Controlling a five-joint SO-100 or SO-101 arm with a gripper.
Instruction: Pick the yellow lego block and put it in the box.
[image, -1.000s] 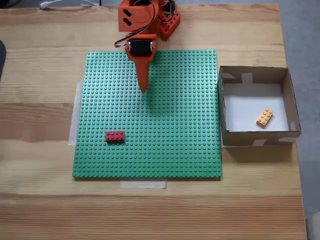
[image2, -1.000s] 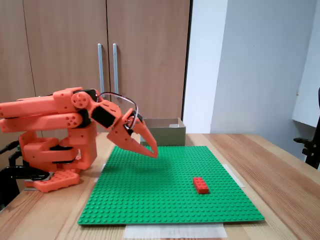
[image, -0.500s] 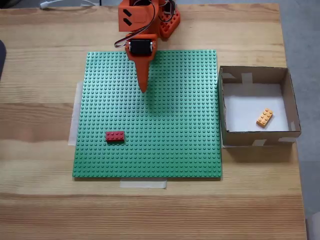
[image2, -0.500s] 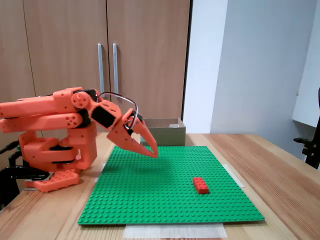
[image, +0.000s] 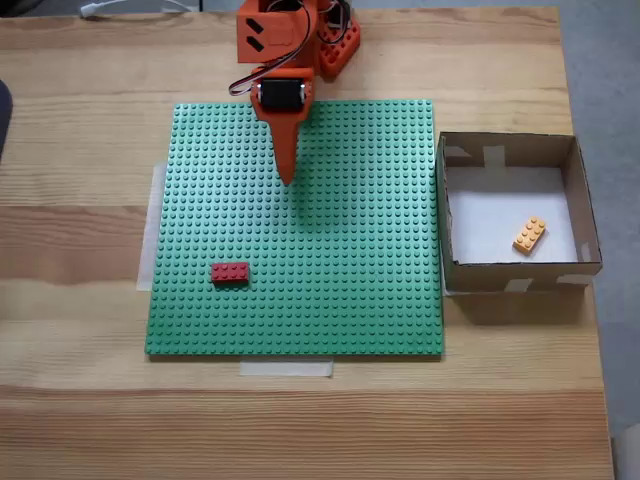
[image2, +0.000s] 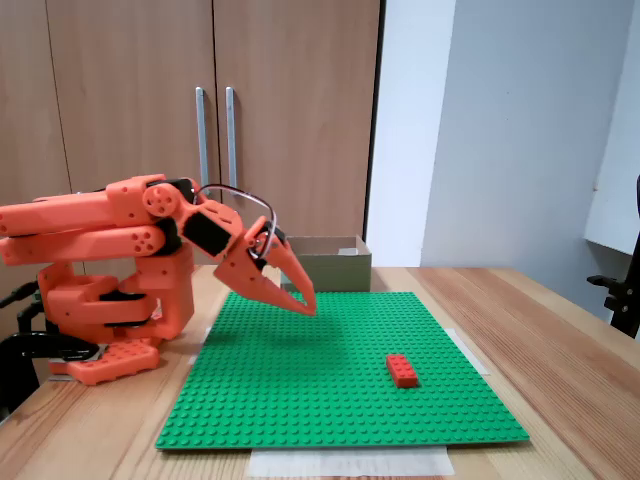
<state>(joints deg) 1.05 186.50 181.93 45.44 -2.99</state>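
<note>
The yellow lego block (image: 529, 235) lies tilted on the white floor of the cardboard box (image: 511, 279), near its right side. In a fixed view from the side the box (image2: 328, 262) stands at the far end of the table, and its inside is hidden. My orange gripper (image: 288, 178) hangs shut and empty over the upper middle of the green baseplate (image: 350, 250), far left of the box. From the side, the gripper (image2: 307, 306) points down just above the plate's (image2: 300, 400) studs.
A red brick (image: 230, 272) sits on the baseplate toward its lower left, also seen as the red brick (image2: 402, 369) in the side view. The arm's orange base (image2: 110, 300) stands at the plate's far edge. Pale tape holds the plate to the wooden table (image: 80, 400).
</note>
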